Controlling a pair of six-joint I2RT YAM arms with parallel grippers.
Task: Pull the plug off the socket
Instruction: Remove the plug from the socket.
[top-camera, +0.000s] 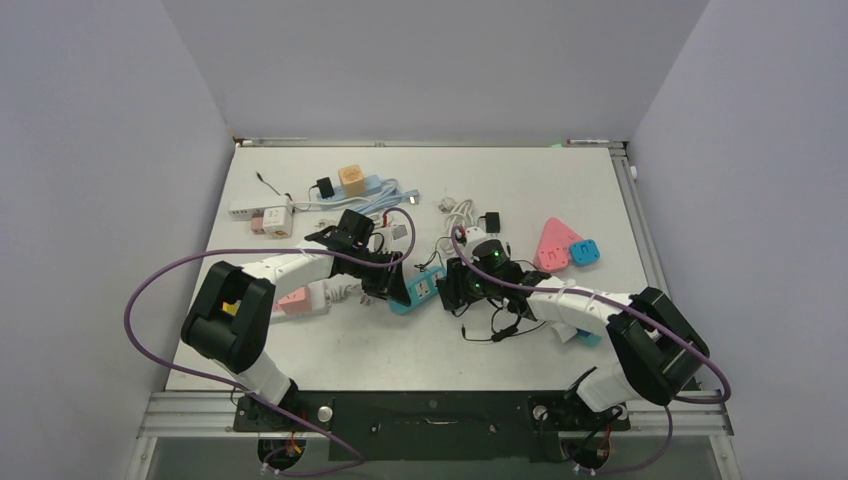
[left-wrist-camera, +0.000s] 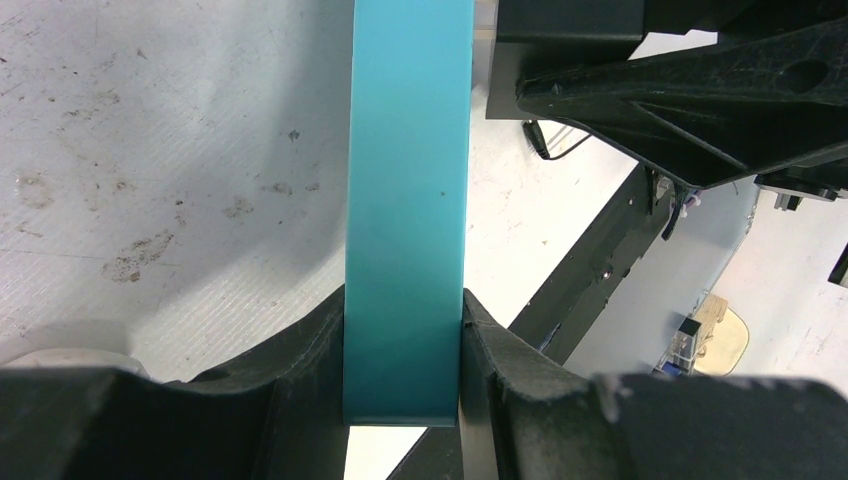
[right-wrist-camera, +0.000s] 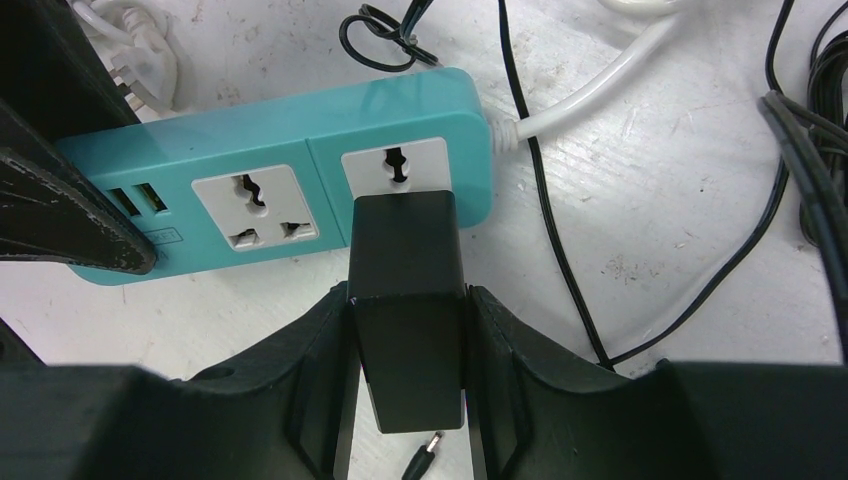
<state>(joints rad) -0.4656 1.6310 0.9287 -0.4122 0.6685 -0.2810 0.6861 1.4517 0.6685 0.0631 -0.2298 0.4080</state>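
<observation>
The right jaws are clamped on either flat side of the plug (right-wrist-camera: 405, 270), a smooth, matte black rectangular block that sits seated in the end outlet of the socket strip (right-wrist-camera: 250, 130). The strip is a glossy teal plastic bar with rounded corners, white outlet faces, one free universal outlet (right-wrist-camera: 258, 208) and two USB ports (right-wrist-camera: 140, 200). The left jaws are clamped across the strip's opposite end, pinching its broad front and back faces. The strip is held up, tilted, near the middle of the worktop (right-wrist-camera: 680, 200), a white, lightly ribbed surface with grey scuffs. A thick white cable (right-wrist-camera: 590, 95) leaves the strip's end beside the plug. Thin black cords (right-wrist-camera: 560, 230) curl close around the right jaws, and a small metal-tipped barrel connector (right-wrist-camera: 425, 445) lies just under them. Farther back are a pink triangular piece (top-camera: 556, 243), a small blue adapter (top-camera: 584, 252), an orange cube (top-camera: 351, 179) and a white strip (top-camera: 250, 210).
</observation>
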